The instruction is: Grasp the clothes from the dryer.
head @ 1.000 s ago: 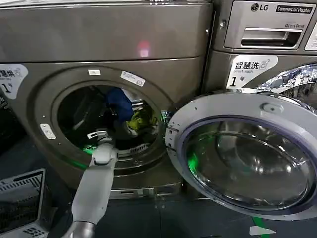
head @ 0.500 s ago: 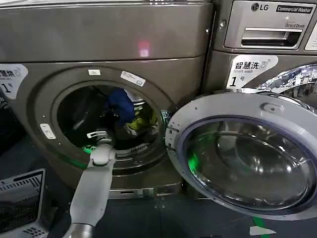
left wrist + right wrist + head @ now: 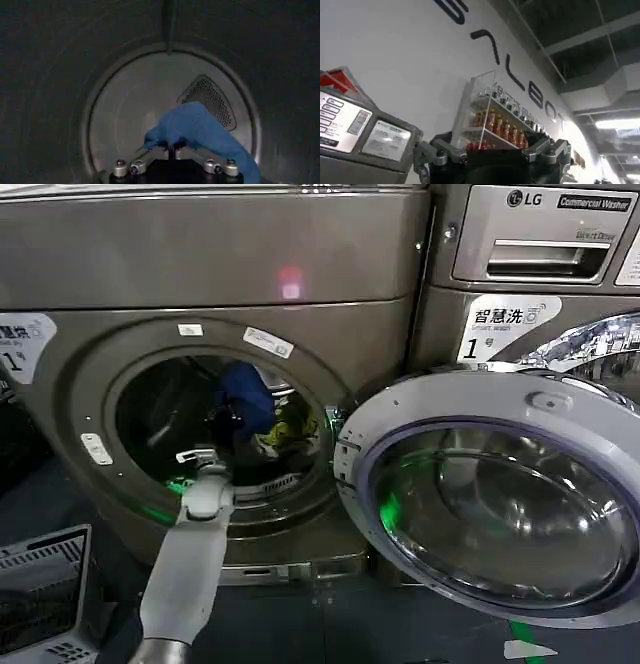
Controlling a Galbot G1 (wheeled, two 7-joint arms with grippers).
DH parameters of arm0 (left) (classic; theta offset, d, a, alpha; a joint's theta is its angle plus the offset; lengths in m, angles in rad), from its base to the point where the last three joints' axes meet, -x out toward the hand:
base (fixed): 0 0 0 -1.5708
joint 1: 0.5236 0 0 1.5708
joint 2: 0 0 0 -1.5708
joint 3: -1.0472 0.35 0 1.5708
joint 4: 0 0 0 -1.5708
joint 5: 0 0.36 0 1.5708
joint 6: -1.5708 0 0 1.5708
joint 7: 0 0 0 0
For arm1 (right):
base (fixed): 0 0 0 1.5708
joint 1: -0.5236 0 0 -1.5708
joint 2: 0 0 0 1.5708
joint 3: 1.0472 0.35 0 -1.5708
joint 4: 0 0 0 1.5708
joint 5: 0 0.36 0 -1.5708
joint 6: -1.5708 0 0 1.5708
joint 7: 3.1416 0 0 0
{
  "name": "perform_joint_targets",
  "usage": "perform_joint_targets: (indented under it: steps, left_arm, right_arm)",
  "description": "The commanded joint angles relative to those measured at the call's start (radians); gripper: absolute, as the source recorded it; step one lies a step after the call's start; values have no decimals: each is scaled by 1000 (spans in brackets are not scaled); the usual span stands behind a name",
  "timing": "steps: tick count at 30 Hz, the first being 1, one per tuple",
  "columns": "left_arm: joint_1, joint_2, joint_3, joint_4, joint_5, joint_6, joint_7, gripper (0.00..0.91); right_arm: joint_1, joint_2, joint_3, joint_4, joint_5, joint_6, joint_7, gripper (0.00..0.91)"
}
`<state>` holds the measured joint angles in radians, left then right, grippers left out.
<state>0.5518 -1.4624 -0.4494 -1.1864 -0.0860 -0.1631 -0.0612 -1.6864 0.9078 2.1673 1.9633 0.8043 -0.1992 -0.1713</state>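
The bronze-grey dryer stands with its glass door swung open to the right. My left arm reaches through the porthole, and my left gripper is inside the drum. In the left wrist view the left gripper is shut on a dark blue garment, which hangs lifted in front of the drum's back wall. From the head view, the blue garment is raised above a yellow-green and white piece of the clothes lying in the drum. My right gripper is open and points up at a wall, away from the dryer.
The open door's grey rim juts out just right of the porthole. A silver LG machine stands to the right of the dryer. A grey slatted basket sits on the floor at lower left. A shelf of bottles is on the wall.
The left arm has shifted slightly inside the porthole, still holding the blue garment; the yellow-green piece has settled a little to the right. The door has not moved.
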Motion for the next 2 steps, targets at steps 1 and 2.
perform_joint_targets:
  steps: [1, 2]
  left_arm:
    - [-2, 7, 1, -4, -10, 13, 10, 0]
    - [-1, 8, 1, -5, -11, 13, 10, 0]
  right_arm:
    - [-3, 1, 7, 3, 1, -2, -3, 907]
    - [-3, 1, 8, 3, 1, -2, -3, 907]
